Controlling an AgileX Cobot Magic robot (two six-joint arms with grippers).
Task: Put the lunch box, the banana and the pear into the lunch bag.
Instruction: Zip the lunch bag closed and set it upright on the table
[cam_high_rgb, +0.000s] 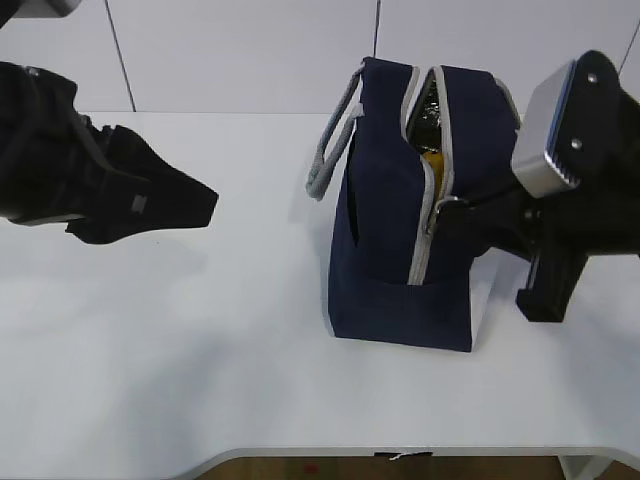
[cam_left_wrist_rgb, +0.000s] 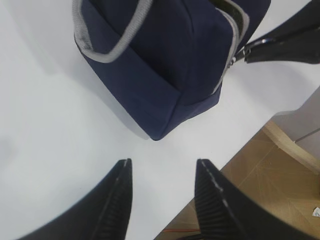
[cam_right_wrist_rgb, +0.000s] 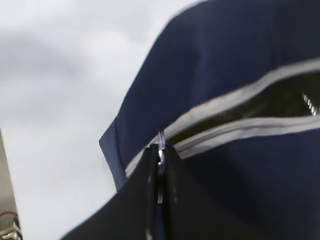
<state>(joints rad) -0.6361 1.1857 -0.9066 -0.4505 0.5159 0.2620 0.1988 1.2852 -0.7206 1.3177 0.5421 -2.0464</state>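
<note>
The navy lunch bag (cam_high_rgb: 400, 230) stands on the white table, right of centre, its grey zipper partly open at the top. Silver lining and a bit of yellow (cam_high_rgb: 432, 157) show inside. My right gripper (cam_high_rgb: 462, 208) is shut on the zipper's ring pull (cam_right_wrist_rgb: 160, 145) at the bag's front end; the bag also fills the right wrist view (cam_right_wrist_rgb: 240, 90). My left gripper (cam_left_wrist_rgb: 162, 167) is open and empty, hovering over the table left of the bag (cam_left_wrist_rgb: 165, 60). It is also in the exterior view (cam_high_rgb: 205, 200). The lunch box, banana and pear are not separately visible.
The bag's grey handle (cam_high_rgb: 335, 140) loops out to the left. The table's front edge (cam_high_rgb: 420, 452) is near, with wooden floor (cam_left_wrist_rgb: 270, 175) beyond it in the left wrist view.
</note>
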